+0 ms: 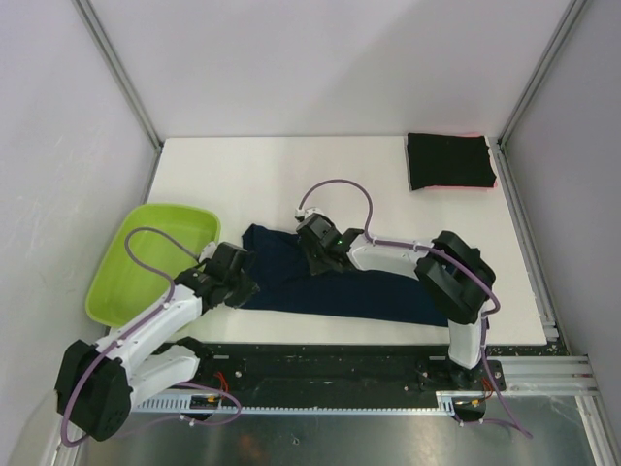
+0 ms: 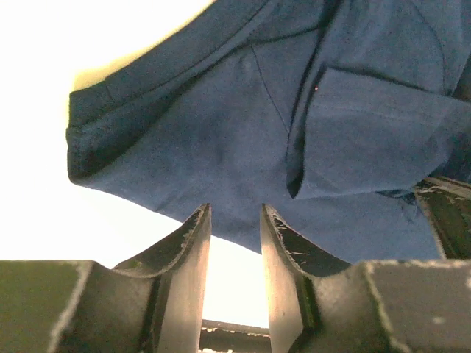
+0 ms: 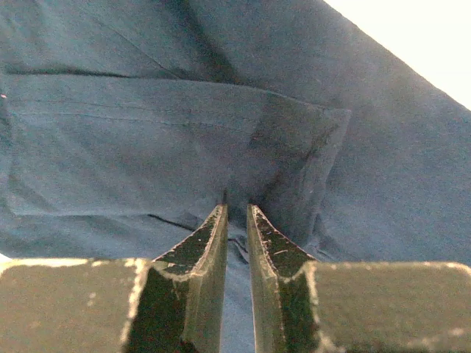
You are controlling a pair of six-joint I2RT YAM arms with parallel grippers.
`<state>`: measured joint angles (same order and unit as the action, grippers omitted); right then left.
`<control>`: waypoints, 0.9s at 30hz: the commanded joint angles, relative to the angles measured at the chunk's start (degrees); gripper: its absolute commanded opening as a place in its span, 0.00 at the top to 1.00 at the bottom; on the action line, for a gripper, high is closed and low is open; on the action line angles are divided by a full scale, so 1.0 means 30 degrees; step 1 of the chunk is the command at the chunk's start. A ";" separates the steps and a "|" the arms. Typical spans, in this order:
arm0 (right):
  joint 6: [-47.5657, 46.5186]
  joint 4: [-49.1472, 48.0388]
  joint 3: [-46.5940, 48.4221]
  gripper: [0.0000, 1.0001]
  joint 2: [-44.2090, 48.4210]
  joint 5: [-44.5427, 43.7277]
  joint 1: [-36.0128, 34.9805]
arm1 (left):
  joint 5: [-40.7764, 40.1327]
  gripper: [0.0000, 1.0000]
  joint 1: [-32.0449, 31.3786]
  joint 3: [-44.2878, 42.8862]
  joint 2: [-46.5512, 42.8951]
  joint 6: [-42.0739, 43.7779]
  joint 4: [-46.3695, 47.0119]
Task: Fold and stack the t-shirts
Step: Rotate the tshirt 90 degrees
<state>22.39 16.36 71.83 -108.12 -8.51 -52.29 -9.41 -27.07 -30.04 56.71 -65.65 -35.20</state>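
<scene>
White counter (image 1: 291, 175), pale walls on three sides, metal rails at the corners.

Far left: lime-green tub (image 1: 109, 291) at the counter's left edge, tilted partly over it.

Left claw (image 1: 243, 282): just right of the tub, at the left end of the navy shirt (image 1: 291, 286). Wrist view: jaws parted by a moderate gap, bright counter visible through it, nothing between them. Tips sit at the shirt's near edge. A hemmed sleeve lies to the upper left of them, and a folded-over flap to the right.

Navy shirt: spread along the near part of the counter as a long band, between the two arms. It runs from the left claw across to the right arm's elbow. Loosely folded, several creases.

Right claw (image 1: 313, 258): over the upper middle of the navy shirt, pointing down at it. Wrist view: jaws only narrowly apart, tips right at the cloth beside a folded flap. Navy cloth seen in the gap.

Far right: black shirt (image 1: 448, 160), folded into a neat rectangle at the far right corner, well apart from the navy one. Red-pink edge (image 1: 456, 188) shows under its near side.
</scene>
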 commanded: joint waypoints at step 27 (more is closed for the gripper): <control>0.0880 0.1560 0.0645 0.61 0.3885 0.1947 0.0816 | -0.0740 0.27 -0.1508 0.1343 0.0627 -0.7769 0.0429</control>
<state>23.94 19.57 72.88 -102.30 -3.09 -50.74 -9.89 -30.68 -25.71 57.43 -84.25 -34.81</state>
